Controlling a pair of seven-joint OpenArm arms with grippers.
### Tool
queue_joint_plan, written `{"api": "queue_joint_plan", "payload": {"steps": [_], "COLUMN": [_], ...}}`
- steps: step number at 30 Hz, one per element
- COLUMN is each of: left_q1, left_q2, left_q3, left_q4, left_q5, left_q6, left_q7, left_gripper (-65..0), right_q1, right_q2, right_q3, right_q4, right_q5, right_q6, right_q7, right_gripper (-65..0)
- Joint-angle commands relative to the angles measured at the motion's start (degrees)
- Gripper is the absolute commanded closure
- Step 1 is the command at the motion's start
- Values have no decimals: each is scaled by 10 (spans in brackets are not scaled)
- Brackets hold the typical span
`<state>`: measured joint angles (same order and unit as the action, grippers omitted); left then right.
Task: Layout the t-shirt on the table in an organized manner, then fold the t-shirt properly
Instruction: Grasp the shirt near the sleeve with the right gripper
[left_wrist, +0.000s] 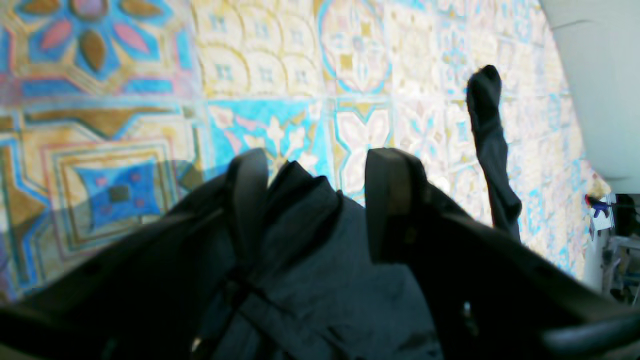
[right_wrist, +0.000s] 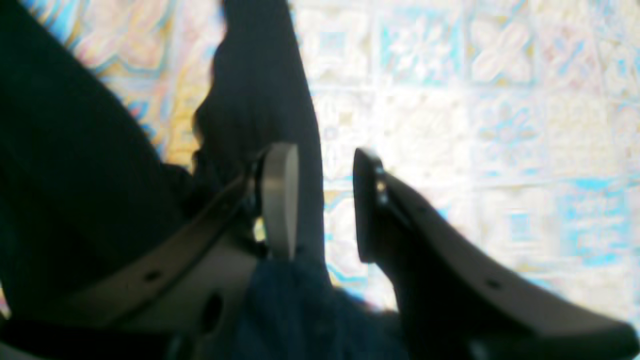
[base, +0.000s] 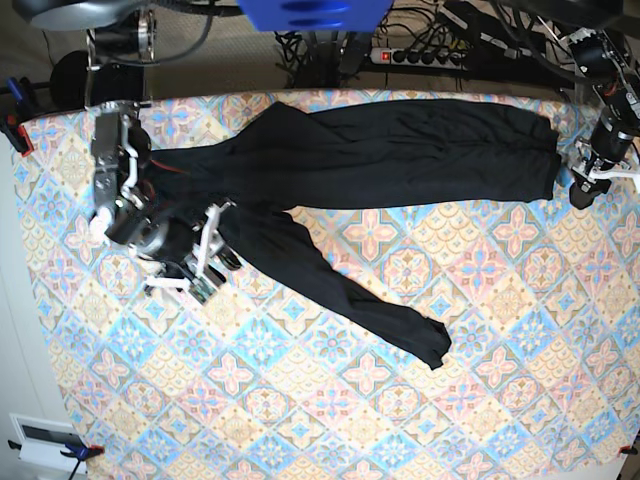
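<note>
1. On the table (base: 330, 400), with its tile pattern of blue, pink, yellow and cream, lies the black t-shirt (base: 400, 150), stretched as a long band along the far edge.
2. From near the left end of that band runs one narrow twisted strip of the same cloth, diagonally toward the near side, ending in a small bunch on the bare pattern.
3. At the right side of the base view stands the left gripper (base: 583, 183), just at the end of the band, near the table edge.
4. Seen from the left wrist: left gripper (left_wrist: 315, 200) with jaws apart, a fold of black cloth lying between and under them; not clear if the cloth touches the fingers. Farther off, the twisted strip across the tiles.
5. At the left side of the base view sits the right gripper (base: 205, 265), beside the other end of the garment, where the diagonal strip begins.
6. Seen from the right wrist: right gripper (right_wrist: 325, 200) with jaws parted to a moderate gap, bright tiles visible in the gap; dark cloth passing behind the left finger and under the gripper body, not pinched.
</note>
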<state>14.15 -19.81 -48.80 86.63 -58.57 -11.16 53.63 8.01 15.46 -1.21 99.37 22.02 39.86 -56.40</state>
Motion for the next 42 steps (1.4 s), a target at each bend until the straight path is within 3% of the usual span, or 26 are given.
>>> {"api": "queue_joint_plan", "payload": {"steps": [1,9,15,27,40,42], "left_q1": [-3,-4,-4,-4,-2,-2], "left_q2": [-10,-11,-11,-11,-10,-10], "left_q3": [-2,12,14,14,14,14], "left_q4": [11,11,11,11,11,11], "left_q5": [-11,-10,-10,-10,-9,-9], "left_q6": [-6,-6,-6,-8,-8,-8], "left_q7": [-7,-7,-7,-7,-7,-7], "left_gripper": [-305,-305,-305,-305,-305,-305], "right_q1": [23,137,195,197,197,197], "right_q2": [-4,-68,-69,-70,-65,-67], "right_q3": [-1,-16,-93,-116,-113,-115], "right_q4": [-10,-207,-323,-471,-472,-473], "right_q5": [8,7,7,6,4,-31], "right_q6": [1,1,1,1,1,1], "right_q7": [10,21,97,207,215,215], "right_gripper": [-180,-189,-289,-292,-292,-292]}}
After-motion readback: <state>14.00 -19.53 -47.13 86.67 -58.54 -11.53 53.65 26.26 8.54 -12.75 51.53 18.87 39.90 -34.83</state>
